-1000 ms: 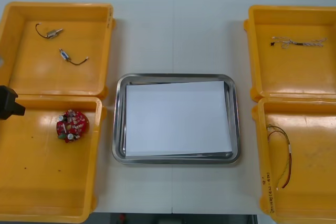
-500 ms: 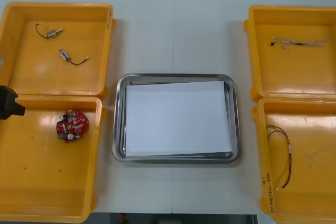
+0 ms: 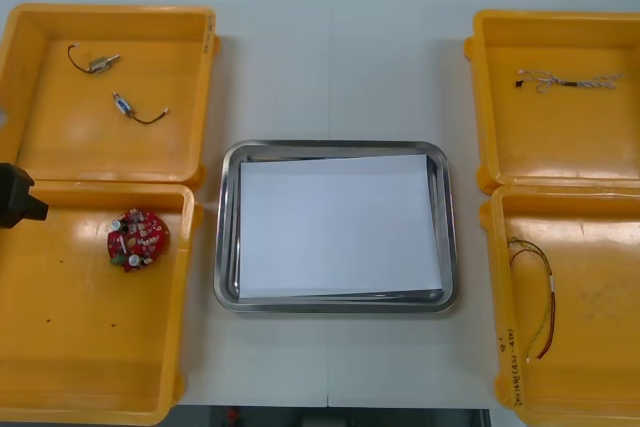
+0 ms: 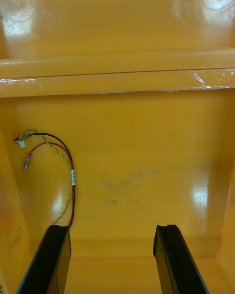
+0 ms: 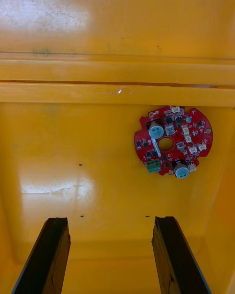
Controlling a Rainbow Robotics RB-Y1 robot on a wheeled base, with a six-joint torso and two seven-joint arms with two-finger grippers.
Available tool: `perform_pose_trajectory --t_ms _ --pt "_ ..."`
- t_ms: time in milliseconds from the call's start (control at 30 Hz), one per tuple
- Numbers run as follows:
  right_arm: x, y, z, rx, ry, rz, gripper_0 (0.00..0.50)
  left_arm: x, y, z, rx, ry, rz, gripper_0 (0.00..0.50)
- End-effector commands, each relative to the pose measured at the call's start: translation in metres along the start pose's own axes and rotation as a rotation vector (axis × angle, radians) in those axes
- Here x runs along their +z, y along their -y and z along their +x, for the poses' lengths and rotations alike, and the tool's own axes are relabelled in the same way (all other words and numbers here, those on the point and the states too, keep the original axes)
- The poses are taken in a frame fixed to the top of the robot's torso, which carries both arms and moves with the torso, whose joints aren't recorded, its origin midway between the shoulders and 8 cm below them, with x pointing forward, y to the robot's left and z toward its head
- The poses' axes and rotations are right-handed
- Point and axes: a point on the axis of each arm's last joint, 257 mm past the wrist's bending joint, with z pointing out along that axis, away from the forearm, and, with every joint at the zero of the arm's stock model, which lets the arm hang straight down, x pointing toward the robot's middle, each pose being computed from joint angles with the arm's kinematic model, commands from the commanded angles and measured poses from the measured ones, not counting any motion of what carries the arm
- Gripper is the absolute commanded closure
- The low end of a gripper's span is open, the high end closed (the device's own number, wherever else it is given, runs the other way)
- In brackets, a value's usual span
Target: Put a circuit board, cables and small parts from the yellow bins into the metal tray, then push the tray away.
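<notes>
Change since earlier frames: none visible (the circuit board (image 3: 138,239), the cables and the black end of the left arm (image 3: 16,197) all sit where they were a second ago).
Circuit board: lies flat, component side up, on the floor of the near-left bin (image 3: 60,347), close to the wall shared with the far-left bin (image 3: 60,132).
Left gripper (image 5: 110,220): hovers over the near-left bin with fingers wide apart and nothing between them; the circuit board (image 5: 173,140) lies beyond the fingertips, offset toward one finger, not centred in the gap.
Reason for the spread: likely set to straddle the round board, which is a judgement only.
Metal tray (image 3: 226,237): stands between the bins, white inside, holding none of the task's things; the central position probably keeps it within reach of both arms.
Small metal parts (image 3: 100,64): two, with thin dark leads, apart from each other in the far-left bin.
Right gripper (image 4: 112,228): over the near-right bin (image 3: 600,297), fingers apart and empty.
Red and yellow cable (image 4: 68,176): curls on that bin's floor, its end just beside one finger, untouched.
Twisted cable (image 3: 568,80): alone in the far-right bin (image 3: 560,142).
Progress: no item loaded yet; the push across the table (image 3: 330,67) comes last.
</notes>
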Motion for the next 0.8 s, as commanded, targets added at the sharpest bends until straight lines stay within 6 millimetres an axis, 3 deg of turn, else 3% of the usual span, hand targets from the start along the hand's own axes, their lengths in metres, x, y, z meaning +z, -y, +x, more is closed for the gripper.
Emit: perform_pose_trajectory --t_ms 33,800 --pt "-0.0057 -0.012 -0.0066 -0.053 0.024 -0.012 0.0 -0.0148 -0.0075 -0.0138 -0.087 0.036 -0.03 0.0" --pt "-0.0057 -0.012 -0.0066 -0.053 0.024 -0.012 0.0 -0.0148 -0.0075 -0.0138 -0.087 0.036 -0.03 0.0"
